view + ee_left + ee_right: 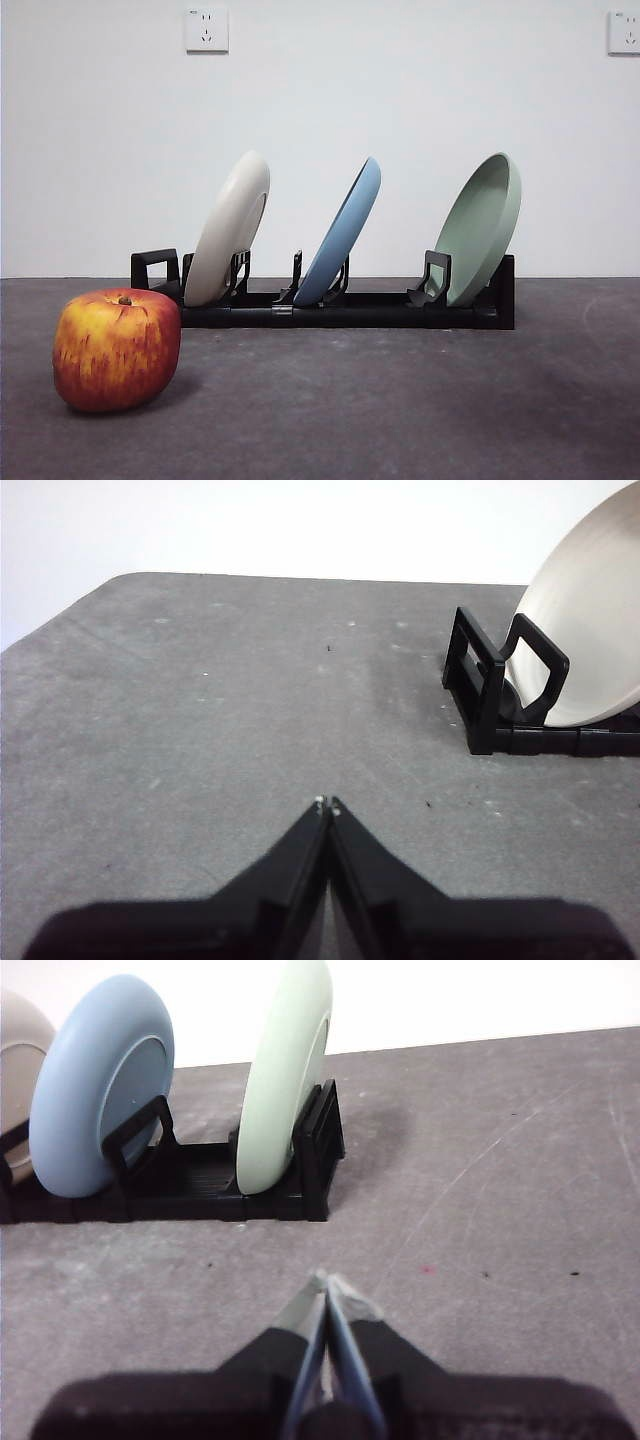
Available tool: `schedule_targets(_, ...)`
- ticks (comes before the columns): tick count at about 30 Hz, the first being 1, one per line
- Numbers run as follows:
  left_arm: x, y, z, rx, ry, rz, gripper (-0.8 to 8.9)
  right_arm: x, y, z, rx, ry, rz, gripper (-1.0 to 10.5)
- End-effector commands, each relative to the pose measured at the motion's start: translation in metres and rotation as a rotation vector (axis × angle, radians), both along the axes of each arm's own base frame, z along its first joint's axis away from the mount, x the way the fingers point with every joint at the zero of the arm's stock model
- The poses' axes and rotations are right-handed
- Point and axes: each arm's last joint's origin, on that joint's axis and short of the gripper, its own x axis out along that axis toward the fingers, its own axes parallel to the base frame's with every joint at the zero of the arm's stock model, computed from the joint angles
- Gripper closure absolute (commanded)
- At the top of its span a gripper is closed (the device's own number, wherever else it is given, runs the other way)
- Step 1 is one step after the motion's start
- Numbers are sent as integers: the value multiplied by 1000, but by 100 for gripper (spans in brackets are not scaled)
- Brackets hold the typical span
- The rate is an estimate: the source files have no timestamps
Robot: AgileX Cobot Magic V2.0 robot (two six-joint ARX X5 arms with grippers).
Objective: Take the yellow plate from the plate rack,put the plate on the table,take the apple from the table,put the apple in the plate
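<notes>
Table (400, 420) bearing the plate rack (350, 308), with the yellow plate (228, 228) leaning in its end slot beside the handle; probably stiff, light and smooth, best pinched at the upper rim. Apple (116, 349) near the rack. Left gripper (327, 805) and right gripper (328, 1282): jaws together, empty.

The left gripper (327, 805) hangs over the table with its two black jaws pressed tight together, holding nothing. The right gripper (328, 1282) hangs low too, its jaws also pressed together and holding nothing. Neither arm shows in the front view.
</notes>
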Motion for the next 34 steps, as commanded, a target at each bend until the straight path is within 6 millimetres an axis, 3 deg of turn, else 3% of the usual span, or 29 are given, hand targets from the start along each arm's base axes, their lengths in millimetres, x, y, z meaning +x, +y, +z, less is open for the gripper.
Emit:
schedule_targets(1, 1, 0, -4, -33, 3, 6, 817, 0, 0, -5, 105, 42, -17, 946)
schedule_targets(6, 1, -1, -3, -127, -2, -17, 818, 0, 0, -4, 300, 81, -47, 948)
schedule_targets(10, 1, -4, 0, -151, -17, -112, 821, -1, 0, 2, 360, 92, -58, 956)
schedule_targets(18, -2, -6, 22, -268, 18, -160, 821, -3, 0, 45, 358, 90, -57, 956)
schedule_targets(28, 15, -6, 85, -266, 34, -183, 821, 19, 4, 122, 259, 109, 32, 956)
schedule_targets(34, 41, -9, 134, -265, 65, -323, 821, 46, 10, 150, 230, 208, 145, 954)
